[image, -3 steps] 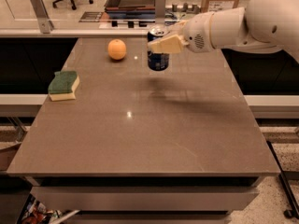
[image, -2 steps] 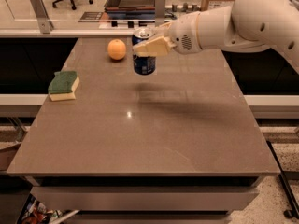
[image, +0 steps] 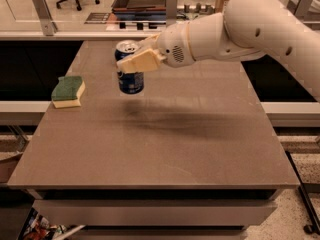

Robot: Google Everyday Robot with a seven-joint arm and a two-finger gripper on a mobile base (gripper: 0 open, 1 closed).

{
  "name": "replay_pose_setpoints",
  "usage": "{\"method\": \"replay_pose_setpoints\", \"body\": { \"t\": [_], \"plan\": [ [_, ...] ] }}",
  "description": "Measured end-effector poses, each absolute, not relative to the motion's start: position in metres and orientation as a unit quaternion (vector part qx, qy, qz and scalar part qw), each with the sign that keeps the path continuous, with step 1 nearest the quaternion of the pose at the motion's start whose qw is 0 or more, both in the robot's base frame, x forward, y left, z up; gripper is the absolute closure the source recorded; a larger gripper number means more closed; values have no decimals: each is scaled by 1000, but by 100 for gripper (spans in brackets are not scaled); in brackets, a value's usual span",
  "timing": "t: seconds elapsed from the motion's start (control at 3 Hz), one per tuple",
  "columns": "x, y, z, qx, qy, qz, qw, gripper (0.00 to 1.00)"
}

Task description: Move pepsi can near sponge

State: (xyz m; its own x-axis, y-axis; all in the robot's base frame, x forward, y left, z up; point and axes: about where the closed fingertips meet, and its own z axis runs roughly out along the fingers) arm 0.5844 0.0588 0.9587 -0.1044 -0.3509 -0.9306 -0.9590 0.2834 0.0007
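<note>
Half done, by my estimate: my jaws are clamped on the can [image: 131,80], held clear of the counter [image: 200,154], right of the sponge [image: 68,91], gap between. Remaining: close that gap, set down, release.

Dark blue metal drink can [image: 131,81], white markings, silver top. Cream two-finger gripper [image: 129,63] clamped round it, right of the rectangular sponge [image: 67,90] (dark green top, pale yellow body). Glossy white robot arm [image: 250,29]. Plain slightly glossy grey-brown tabletop [image: 165,154], darker shadow [image: 175,121] right of the sponge.
</note>
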Motion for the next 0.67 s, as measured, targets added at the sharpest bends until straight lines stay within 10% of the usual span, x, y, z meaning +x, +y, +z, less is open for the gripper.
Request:
{"method": "replay_pose_setpoints", "body": {
  "t": [0.67],
  "plan": [
    [579,98,930,-529,668,292,434,100]
  ]
}}
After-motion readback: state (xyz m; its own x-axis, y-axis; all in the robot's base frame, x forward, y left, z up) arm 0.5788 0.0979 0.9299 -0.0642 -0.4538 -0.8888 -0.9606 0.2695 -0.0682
